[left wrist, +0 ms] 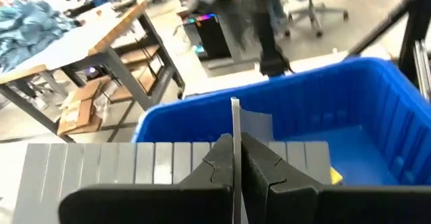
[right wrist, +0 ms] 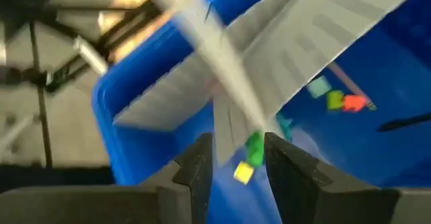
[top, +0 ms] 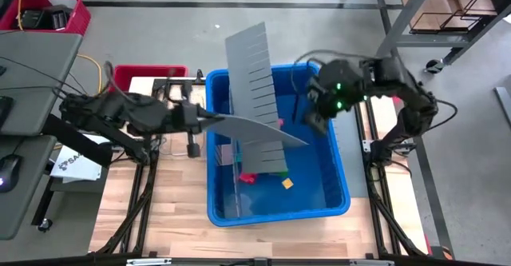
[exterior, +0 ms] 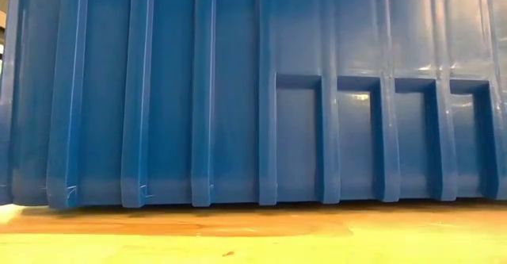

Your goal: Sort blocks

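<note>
Two grey divider panels and one big blue bin (top: pixel 339 198) fill most of what I see, so I start with the bin: it sits in the middle of the table between my arms, its blue wall blocking the whole low view. Next largest are the panels. One slotted panel (top: pixel 254 90) stands tilted over the bin's far half, and a second panel (top: pixel 247 130) lies across it, reaching from my left side out over the bin's middle. My left gripper (left wrist: pixel 234 173) is clamped tight on the edge of that second panel at the bin's left rim, holding it nearly edge-on. My right gripper (right wrist: pixel 232 158) hangs over the bin's far right part with its fingers apart and nothing between them, though a panel edge passes just in front of them. Smallest are the blocks (top: pixel 287 183): a few lie on the bin floor toward the near side, below the panels, with a yellow block (right wrist: pixel 243 173) and a green block (right wrist: pixel 254 150) showing just past my right fingertips. So the blocks lie down and nearward from my right gripper, which is the nearer, free one; I judge it must reach under the crossed panels to get them.
</note>
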You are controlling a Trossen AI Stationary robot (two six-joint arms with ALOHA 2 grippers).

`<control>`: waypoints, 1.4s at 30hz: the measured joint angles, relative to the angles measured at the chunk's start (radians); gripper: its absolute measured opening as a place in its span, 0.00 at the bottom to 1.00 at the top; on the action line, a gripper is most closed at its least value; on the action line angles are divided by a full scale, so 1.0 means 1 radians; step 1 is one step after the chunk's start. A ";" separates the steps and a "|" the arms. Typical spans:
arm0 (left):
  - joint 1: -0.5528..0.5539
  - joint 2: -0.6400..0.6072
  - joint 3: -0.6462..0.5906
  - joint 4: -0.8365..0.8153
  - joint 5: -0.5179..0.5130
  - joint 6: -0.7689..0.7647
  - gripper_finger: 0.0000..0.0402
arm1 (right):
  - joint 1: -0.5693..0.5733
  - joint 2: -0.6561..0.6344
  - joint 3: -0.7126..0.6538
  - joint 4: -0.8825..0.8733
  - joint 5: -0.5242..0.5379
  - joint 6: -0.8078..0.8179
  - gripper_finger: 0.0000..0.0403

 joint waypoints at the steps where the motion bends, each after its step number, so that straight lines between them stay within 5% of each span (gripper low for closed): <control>1: 0.004 -0.012 0.000 0.002 0.000 -0.001 0.00 | 0.028 -0.003 -0.016 0.012 -0.003 -0.007 0.31; 15: 0.024 -0.126 0.000 0.070 0.076 -0.070 0.00 | 0.134 0.032 -0.229 0.059 0.357 -0.151 0.31; 24: 0.021 -0.157 0.000 0.084 0.222 -0.152 0.00 | 0.134 0.038 -0.197 0.137 0.327 -0.391 0.31; 42: 0.021 -0.151 0.000 0.101 0.225 -0.172 0.00 | 0.178 0.026 -0.146 0.118 0.153 -0.337 0.31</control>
